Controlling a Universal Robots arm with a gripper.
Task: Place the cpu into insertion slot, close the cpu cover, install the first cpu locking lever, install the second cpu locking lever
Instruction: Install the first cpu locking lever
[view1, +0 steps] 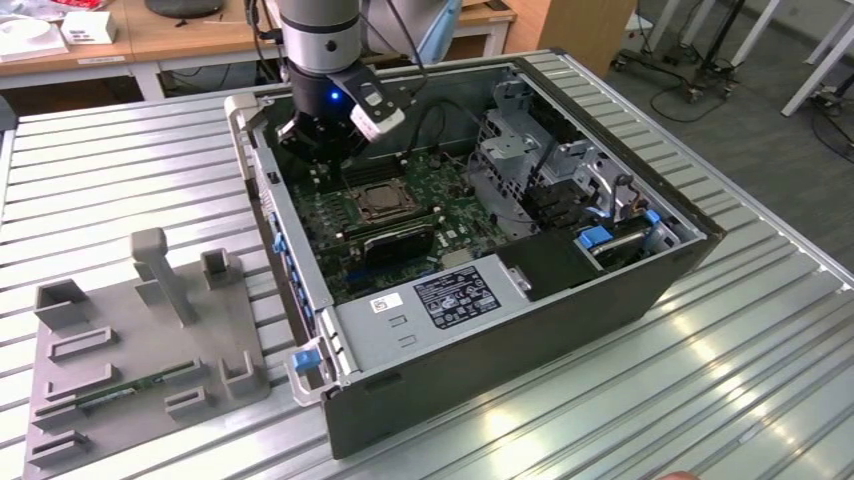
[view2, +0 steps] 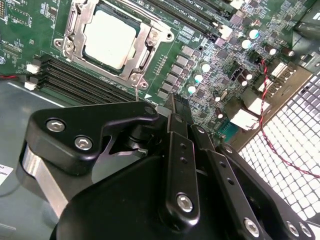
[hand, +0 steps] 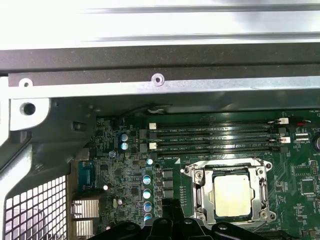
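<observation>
Now the cpu (view2: 110, 39) lies flat, top upward.

The exterior view stands well back and looks steeply down on the whole open computer case (view1: 534, 370) lying on the ribbed worktop (view1: 120, 170). Both wrist views hang close over the green motherboard (view2: 30, 30), facing down past the gripper (view2: 178, 102). From differing angles they share the insertion slot (hand: 197, 195), the cpu (hand: 231, 196) and the memory slots (hand: 215, 137).
</observation>
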